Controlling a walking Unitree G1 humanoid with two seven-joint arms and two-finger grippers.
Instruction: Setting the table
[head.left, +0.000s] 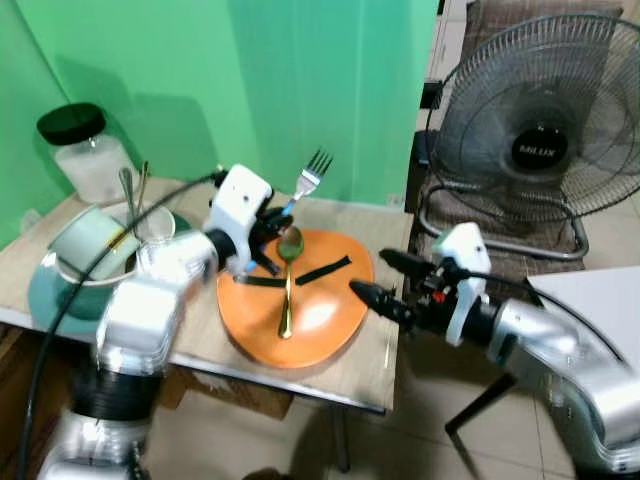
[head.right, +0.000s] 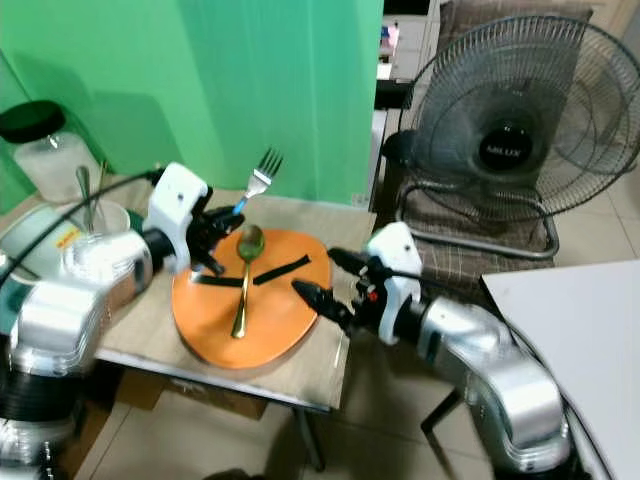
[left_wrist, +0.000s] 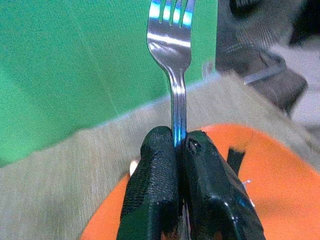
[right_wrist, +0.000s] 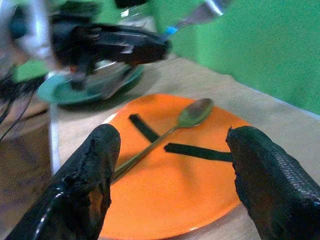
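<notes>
Fork pinched, spoon on the plate

My left gripper (left_wrist: 180, 150) pinches the shiny steel fork (head.left: 311, 176) over the smooth orange plate (head.left: 320, 320); a slim gold spoon (head.left: 287, 280) lies there, my right gripper (head.left: 378, 277) spread wide.

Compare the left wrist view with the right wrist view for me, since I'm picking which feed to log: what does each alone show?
Left wrist alone: the fork's tines, pointing up. Right wrist alone: the right claw open, the gold spoon on the orange plate, two black strips, a teal dish. Both: the left claw pinching the fork by its handle, orange plate, green wall, tabletop.
</notes>
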